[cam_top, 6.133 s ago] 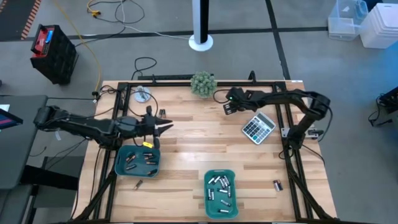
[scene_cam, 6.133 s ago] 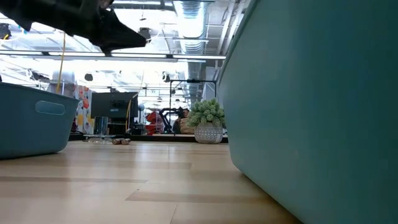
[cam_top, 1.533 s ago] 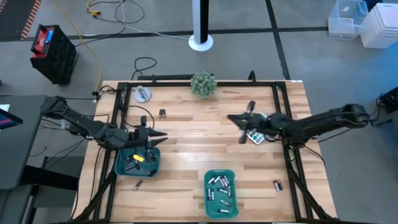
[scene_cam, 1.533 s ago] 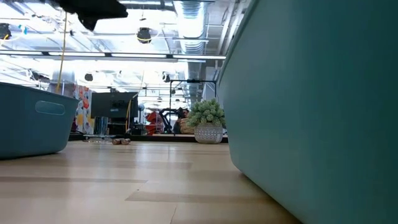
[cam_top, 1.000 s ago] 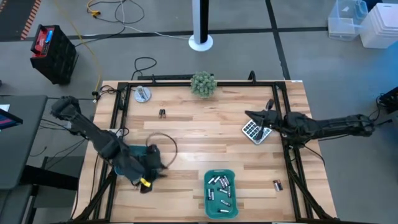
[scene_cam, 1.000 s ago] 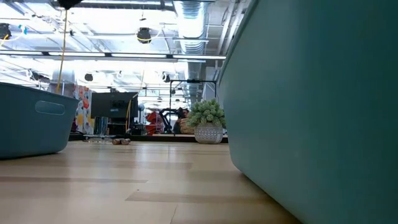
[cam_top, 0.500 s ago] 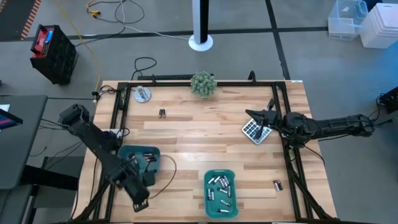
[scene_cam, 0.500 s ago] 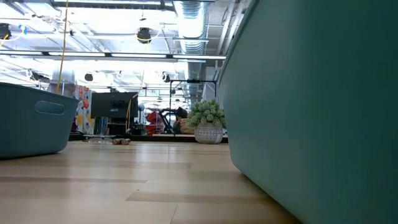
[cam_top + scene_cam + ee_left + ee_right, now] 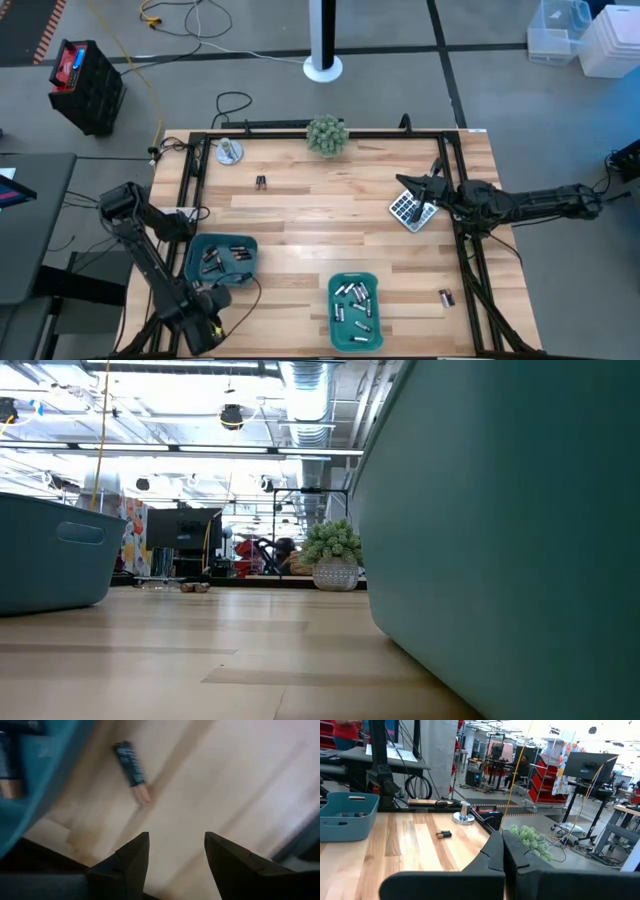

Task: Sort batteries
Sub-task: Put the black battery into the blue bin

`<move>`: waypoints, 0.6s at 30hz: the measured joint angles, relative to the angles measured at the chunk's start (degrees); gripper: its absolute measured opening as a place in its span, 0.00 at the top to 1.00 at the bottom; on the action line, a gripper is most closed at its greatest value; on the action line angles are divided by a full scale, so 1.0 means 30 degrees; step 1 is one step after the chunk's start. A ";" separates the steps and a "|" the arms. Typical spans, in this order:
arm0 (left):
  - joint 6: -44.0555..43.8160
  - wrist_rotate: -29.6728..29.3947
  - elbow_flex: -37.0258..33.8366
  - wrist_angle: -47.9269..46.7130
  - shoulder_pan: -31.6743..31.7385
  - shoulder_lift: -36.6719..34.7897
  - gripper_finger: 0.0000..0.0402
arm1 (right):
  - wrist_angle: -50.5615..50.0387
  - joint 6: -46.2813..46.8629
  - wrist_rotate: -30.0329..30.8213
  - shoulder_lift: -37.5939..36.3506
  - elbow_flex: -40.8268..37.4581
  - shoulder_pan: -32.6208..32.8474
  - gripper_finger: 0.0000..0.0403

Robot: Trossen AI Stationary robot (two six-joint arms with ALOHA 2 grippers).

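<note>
Lying flat on the bare wood of the worktop (image 9: 320,225), a stray dark battery (image 9: 131,767) shows only in the left wrist view. Its coppery end points toward that arm's fingers (image 9: 131,857), its dark end points away from them, and its long axis runs at a wide angle to the wall of the left teal tray (image 9: 196,262), near it but apart. The left end effector (image 9: 207,325) hangs at the worktop's front-left corner with its fingers spread apart and nothing between them. From above, the arm itself hides this battery.

The high view gives what the wrist cameras miss. Dark batteries (image 9: 222,258) lie in the left tray, pointing several ways. Silvery batteries (image 9: 355,303) lie in the right teal tray (image 9: 335,335) near the front edge, also at mixed angles. A pair of batteries (image 9: 260,182) lies side by side toward the back left, well apart from both trays. Two more batteries rest near the front-right corner.

The right end effector (image 9: 408,185) sits over the back corner of the grey calculator (image 9: 410,210) at the right side. The right wrist view shows its fingers (image 9: 492,852) pressed together, holding nothing. Beyond them, that view looks across to the pair, lying on their sides, and to the potted plant (image 9: 532,839).

The low view is mostly filled by a teal tray wall, with the plant at the far edge of the worktop.
</note>
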 joint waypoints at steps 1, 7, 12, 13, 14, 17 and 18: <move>-0.0394 -0.0203 -0.0194 -0.0086 -0.0144 0.0000 0.54 | 0.0017 -0.0037 0.0000 0.0000 0.0000 -0.0015 0.99; -0.2174 -0.1988 -0.1390 0.0483 -0.0705 0.0000 0.54 | 0.0128 -0.0105 0.0000 0.0000 0.0000 -0.0028 0.99; -0.2785 -0.2427 -0.2017 0.0780 -0.0710 0.0001 0.54 | 0.0124 -0.0102 0.0000 0.0000 0.0000 -0.0028 0.99; -0.2808 -0.2691 -0.2087 0.0866 -0.0710 0.0000 0.54 | 0.0124 -0.0102 0.0000 0.0000 0.0000 -0.0028 0.99; -0.2826 -0.2925 -0.2151 0.1028 -0.0710 0.0000 0.54 | 0.0124 -0.0111 -0.0004 0.0000 0.0000 -0.0028 0.99; -0.2866 -0.3125 -0.2295 0.1170 -0.0710 0.0000 0.54 | 0.0128 -0.0182 0.0000 0.0000 0.0000 -0.0028 0.99; -0.2995 -0.3145 -0.2393 0.1261 -0.0710 0.0000 0.54 | 0.0130 -0.0182 -0.0002 0.0000 0.0000 -0.0028 0.99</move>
